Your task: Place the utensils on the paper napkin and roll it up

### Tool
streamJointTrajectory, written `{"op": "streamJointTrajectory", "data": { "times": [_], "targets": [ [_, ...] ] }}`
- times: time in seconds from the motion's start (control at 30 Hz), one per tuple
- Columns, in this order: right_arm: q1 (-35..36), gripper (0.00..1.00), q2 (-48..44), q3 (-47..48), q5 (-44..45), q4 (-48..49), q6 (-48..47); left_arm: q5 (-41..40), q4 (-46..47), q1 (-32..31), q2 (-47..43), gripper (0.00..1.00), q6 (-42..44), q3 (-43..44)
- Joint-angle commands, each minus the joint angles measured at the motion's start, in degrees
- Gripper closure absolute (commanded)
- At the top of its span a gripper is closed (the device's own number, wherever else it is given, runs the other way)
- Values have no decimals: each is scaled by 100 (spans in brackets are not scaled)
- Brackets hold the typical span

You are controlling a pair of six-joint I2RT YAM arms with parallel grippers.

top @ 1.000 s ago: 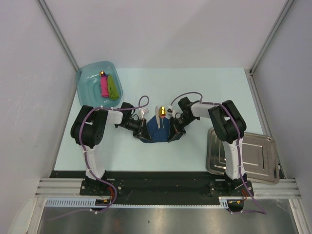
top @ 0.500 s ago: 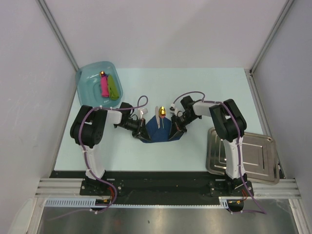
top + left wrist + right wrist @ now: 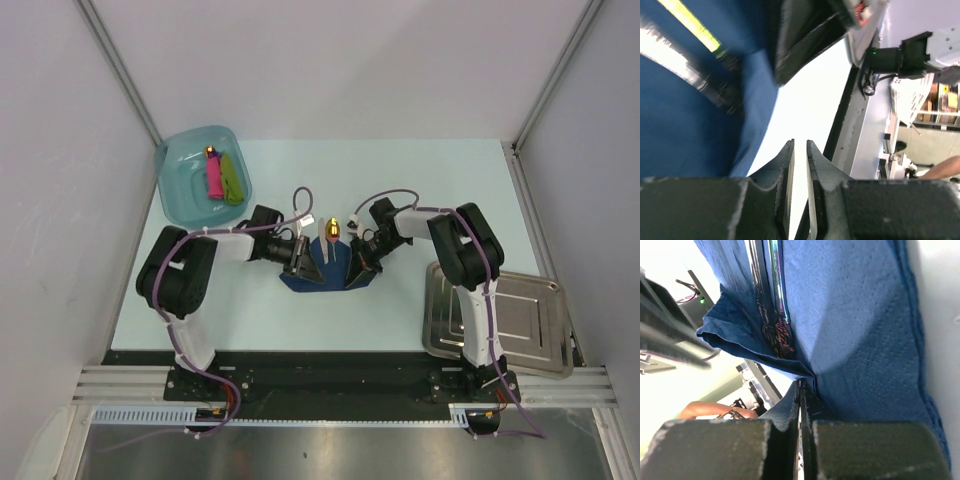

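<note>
Arms low beside paper napkin

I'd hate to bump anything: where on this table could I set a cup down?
Bare table along the far edge, from the teal tub to the right wall; also the near strip left of the steel tray. Crowded mid-table: left gripper, right gripper, navy napkin.

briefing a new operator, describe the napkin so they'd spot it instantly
On the pale table, look midway between the left gripper and the right gripper. The napkin is the dark navy sheet there, near edge lifted, a gold-tipped utensil at its far edge. Nothing else is dark blue and soft: the far-left tub is teal plastic, the near-right tray shiny steel.
</note>
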Motion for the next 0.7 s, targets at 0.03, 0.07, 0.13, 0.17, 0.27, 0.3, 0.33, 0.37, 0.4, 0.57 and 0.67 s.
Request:
{"op": "streamJointTrajectory", "data": {
  "times": [0.03,0.07,0.13,0.17,0.27,0.3,0.33,0.37,0.4,0.57,0.67],
  "targets": [
    [21,100,100,160,228,16,-24,389,1559,-279,38,79,-1056,-138],
    [21,100,109,160,228,7,-15,381,1857,-306,91,78,-1153,-121],
    [21,100,118,169,228,16,-15,381,2157,-402,223,76,-1478,-51],
    [21,100,126,169,219,7,-15,381,2446,-437,363,76,-1592,-24],
    [13,100,153,178,201,7,-15,363,3357,-517,679,74,-2268,-50],
    [13,100,153,178,201,16,-7,337,3624,-526,750,74,-2688,-85],
    [4,100,153,178,201,33,-7,311,3853,-526,812,74,-2875,-155],
    [-5,100,135,178,201,42,-7,302,4334,-526,934,74,-3042,-199],
    [-22,100,135,169,193,51,2,267,4556,-526,970,74,-3348,-243],
    [-32,100,118,151,175,69,29,39,5050,-500,1225,77,-3729,-384],
    [-49,100,82,134,192,60,20,-67,5112,-447,1383,81,-3834,-420]
  ]
}}
